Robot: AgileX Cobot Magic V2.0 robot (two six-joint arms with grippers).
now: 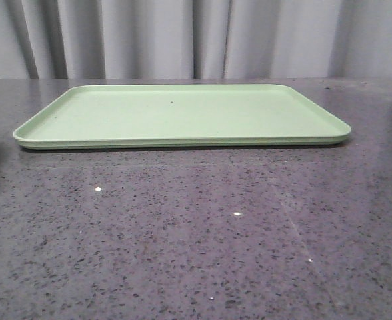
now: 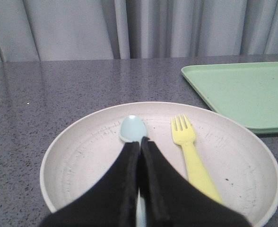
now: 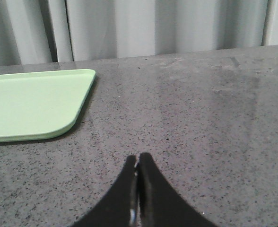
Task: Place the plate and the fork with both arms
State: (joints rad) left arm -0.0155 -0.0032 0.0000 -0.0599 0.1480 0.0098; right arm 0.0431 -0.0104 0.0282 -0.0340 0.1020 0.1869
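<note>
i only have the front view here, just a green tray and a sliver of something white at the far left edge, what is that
Observer: That is the plate, mostly shown in the left wrist view, beside the tray.
Operator: is the fork on the table
Observer: No, the fork lies inside the plate, next to a pale blue spoon.
Operator: where are the grippers
Observer: The left gripper is shut, over the plate by the spoon. The right gripper is shut above bare table.

Left gripper [image 2: 140,144] closed over plate [image 2: 82,151].
Yellow fork [image 2: 191,156] and pale blue spoon [image 2: 132,127] lying side by side inside; green tray [image 2: 243,92] nearby.
</note>
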